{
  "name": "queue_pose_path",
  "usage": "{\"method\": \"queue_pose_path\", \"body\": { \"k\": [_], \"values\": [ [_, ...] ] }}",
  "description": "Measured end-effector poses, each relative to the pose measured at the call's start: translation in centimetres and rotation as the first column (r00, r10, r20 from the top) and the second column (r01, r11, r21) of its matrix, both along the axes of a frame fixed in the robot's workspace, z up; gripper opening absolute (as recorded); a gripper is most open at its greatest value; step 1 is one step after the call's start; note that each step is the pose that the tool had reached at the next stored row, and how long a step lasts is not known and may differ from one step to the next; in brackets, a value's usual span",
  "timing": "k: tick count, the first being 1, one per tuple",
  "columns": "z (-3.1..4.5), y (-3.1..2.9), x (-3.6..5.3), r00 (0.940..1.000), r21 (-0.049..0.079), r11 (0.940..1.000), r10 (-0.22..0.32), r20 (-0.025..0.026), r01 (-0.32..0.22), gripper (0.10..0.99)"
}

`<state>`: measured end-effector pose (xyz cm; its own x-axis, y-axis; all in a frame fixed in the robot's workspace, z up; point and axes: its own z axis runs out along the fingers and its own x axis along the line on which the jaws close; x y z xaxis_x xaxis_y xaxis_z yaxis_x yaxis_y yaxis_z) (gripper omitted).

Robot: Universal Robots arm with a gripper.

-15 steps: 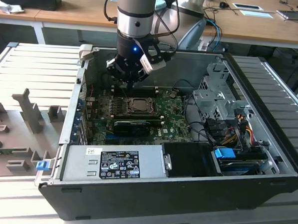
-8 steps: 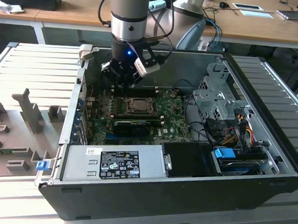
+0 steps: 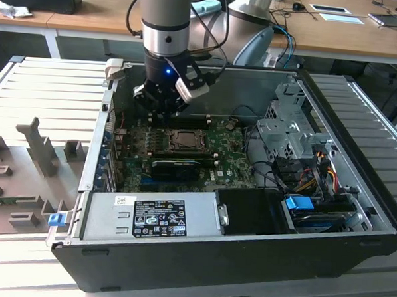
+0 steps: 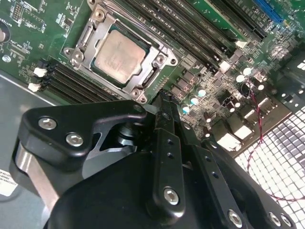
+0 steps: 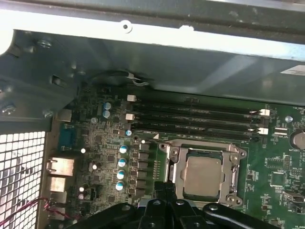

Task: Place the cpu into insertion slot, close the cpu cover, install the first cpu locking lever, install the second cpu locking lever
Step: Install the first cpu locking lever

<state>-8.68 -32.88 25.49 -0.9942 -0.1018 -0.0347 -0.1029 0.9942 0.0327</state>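
The cpu (image 4: 119,56) (image 5: 202,177), a silver-grey square chip, lies flat in the insertion slot (image 3: 184,140) on the green motherboard. The cpu cover (image 4: 157,60) (image 5: 234,167), a silver frame, lies down around the chip's edges. My gripper (image 3: 162,108) hangs just above the board beside the socket, toward the case's back wall. Its black fingertips (image 4: 163,98) (image 5: 167,186) are pressed together with nothing between them, near one corner of the socket frame.
Black memory slots (image 5: 195,117) run beside the socket. A long black card (image 3: 177,166) sits nearer the front, then the power supply (image 3: 151,216). The drive cage (image 3: 289,127) and cables fill the exterior view's right. The case walls (image 3: 95,150) enclose everything.
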Motion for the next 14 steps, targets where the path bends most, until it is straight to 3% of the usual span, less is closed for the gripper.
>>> {"method": "queue_pose_path", "body": {
  "k": [4,14],
  "values": [
    [-0.10,0.02,-0.20,1.0000,0.001,1.0000,0.000,0.0038,0.000,0.106],
    [-0.23,0.23,-0.91,0.9996,0.003,0.9996,-0.028,0.0038,0.028,0.106]
  ]
}}
